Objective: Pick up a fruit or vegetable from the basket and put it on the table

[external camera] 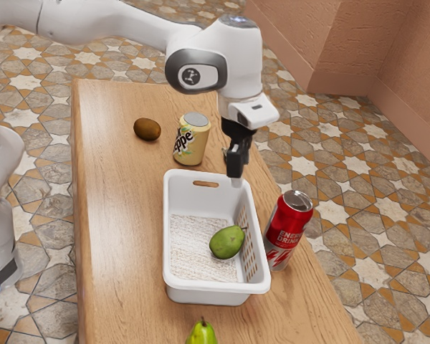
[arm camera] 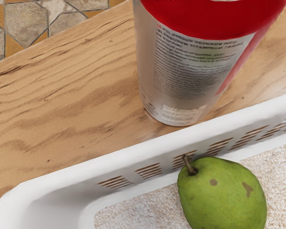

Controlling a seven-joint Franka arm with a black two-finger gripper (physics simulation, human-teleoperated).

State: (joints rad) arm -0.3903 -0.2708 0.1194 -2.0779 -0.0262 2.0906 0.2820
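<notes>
My gripper hangs over the far end of the white basket, near its rim, above and apart from the green fruit; whether it is open or shut cannot be made out. The green fruit lies on the basket's textured floor, close to the slotted side wall. In the wrist view the same green fruit shows its brown stem and some brown spots, beside the slotted wall of the basket.
A red and silver energy drink can stands just outside the basket's slotted side, seen large in the wrist view as a can. Beyond the basket are a yellow can and a brown kiwi. A green pear sits at the exterior view's lower edge.
</notes>
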